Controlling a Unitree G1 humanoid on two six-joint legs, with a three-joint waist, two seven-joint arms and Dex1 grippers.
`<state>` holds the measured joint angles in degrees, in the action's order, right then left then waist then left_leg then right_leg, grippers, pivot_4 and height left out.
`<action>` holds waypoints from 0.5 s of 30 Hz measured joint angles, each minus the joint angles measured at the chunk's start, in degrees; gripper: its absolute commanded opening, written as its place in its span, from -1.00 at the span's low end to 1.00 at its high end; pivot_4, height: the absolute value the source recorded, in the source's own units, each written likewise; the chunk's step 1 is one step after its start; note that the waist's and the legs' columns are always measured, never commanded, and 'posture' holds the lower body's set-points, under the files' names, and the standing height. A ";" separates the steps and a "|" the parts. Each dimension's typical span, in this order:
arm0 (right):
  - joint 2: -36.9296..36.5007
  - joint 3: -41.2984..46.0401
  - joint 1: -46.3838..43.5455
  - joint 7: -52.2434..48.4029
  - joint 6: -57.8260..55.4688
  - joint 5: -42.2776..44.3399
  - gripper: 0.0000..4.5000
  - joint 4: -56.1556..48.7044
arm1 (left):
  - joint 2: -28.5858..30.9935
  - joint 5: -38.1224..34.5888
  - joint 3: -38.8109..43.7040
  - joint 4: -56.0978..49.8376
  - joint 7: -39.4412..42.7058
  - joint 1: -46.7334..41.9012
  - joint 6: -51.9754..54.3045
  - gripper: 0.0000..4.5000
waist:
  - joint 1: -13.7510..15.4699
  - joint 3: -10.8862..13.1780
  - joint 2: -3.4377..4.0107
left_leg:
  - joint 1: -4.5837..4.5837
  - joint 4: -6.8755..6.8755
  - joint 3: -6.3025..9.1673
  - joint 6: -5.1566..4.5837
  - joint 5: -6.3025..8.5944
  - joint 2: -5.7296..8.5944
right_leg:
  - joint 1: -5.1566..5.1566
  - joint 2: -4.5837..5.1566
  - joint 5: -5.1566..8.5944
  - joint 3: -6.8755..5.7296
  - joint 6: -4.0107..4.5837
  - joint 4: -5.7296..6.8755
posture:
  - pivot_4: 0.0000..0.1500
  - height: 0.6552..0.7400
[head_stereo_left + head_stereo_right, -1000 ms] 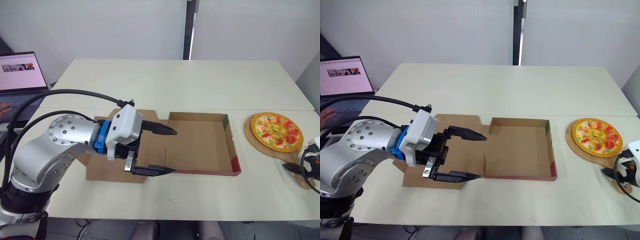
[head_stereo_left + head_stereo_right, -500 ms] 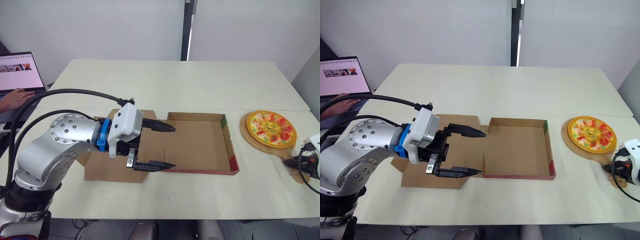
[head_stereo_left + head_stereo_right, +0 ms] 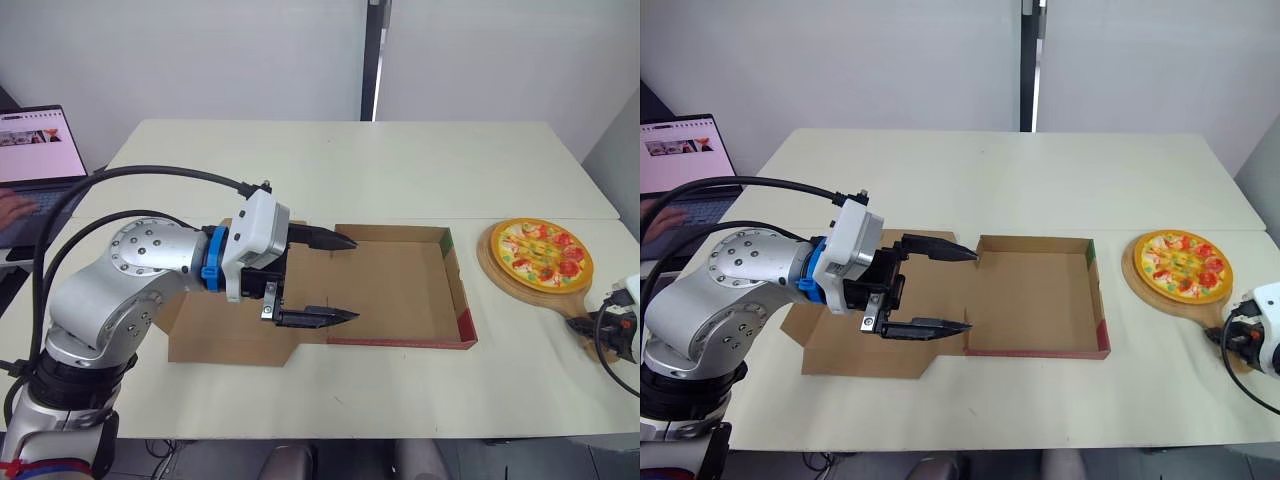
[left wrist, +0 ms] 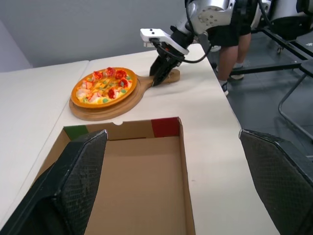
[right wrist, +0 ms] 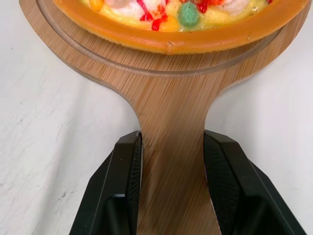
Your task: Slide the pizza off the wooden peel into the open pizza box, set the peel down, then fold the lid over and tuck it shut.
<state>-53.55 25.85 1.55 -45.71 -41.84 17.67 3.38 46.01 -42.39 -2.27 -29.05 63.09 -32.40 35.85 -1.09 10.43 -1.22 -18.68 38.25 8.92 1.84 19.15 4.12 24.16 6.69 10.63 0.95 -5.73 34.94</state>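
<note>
Right end effector (image 5: 171, 196): clenched on the peel (image 5: 171, 122), one black finger (image 5: 124, 191) against each side edge of the handle. The board lies flat on the table (image 3: 350, 170).

Pizza (image 3: 541, 253) sits off-centre on the peel's round part, with a wooden rim showing mainly on its left and near sides. The peel is at the table's right end and its handle points to the near right corner. There isn't much table beyond it on the right.

A strip of bare table lies between the peel rim and the right wall of the pizza box (image 3: 466, 300), which is the wall with the green and red print. The two are near but apart. The tray is open at the top and has nothing in it.

Left end effector (image 3: 350, 278): released, fingers spread wide, holding nothing. It hovers over the tray's left side, where the lid (image 3: 215, 335) joins. One fingertip is near the far wall and the other near the front wall.

The lid lies flat on the table to the left of the tray, partly under the left arm. Bare table runs along the box's near edge. The whole far half of the table is open.

Off the far left corner there is a laptop (image 3: 35, 150) with a person's hand (image 3: 12, 205) on it, well apart from the box.
</note>
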 measured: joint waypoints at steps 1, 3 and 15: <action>-0.04 0.25 -0.01 0.12 -0.09 0.10 -0.29 -0.47 | -0.11 0.12 -0.02 0.34 0.07 -0.20 0.00 1.00 | -0.03 0.01 0.01 | 0.00 -0.01 0.01 0.00 0.00 0.00 | 0.00 0.00 0.00 -0.01 0.00 0.00 | 1.00 1.00; -0.68 0.58 -0.03 0.04 -0.28 0.29 -0.29 -0.91 | -0.16 0.62 -0.03 0.81 0.17 -0.75 -0.05 1.00 | -0.03 0.07 0.10 | -0.04 0.00 0.02 0.00 0.00 0.03 | 0.02 0.02 -0.01 -0.01 0.01 0.00 | 1.00 1.00; -1.85 0.57 -7.68 -0.31 0.31 1.40 -0.29 -0.81 | -0.22 2.10 0.20 2.60 0.13 -1.05 -0.28 1.00 | -0.32 0.22 0.36 | -0.10 -0.03 0.07 0.02 -0.01 0.06 | 0.18 0.03 -0.07 -0.04 0.12 -0.06 | 1.00 1.00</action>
<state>-55.40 26.42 -6.13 -46.03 -41.53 19.06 2.57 45.79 -40.30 -2.07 -26.45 63.21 -33.45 35.57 -1.41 10.65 -0.86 -18.77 38.22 8.99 1.86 19.14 4.18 24.34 6.72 10.56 0.92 -5.62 34.89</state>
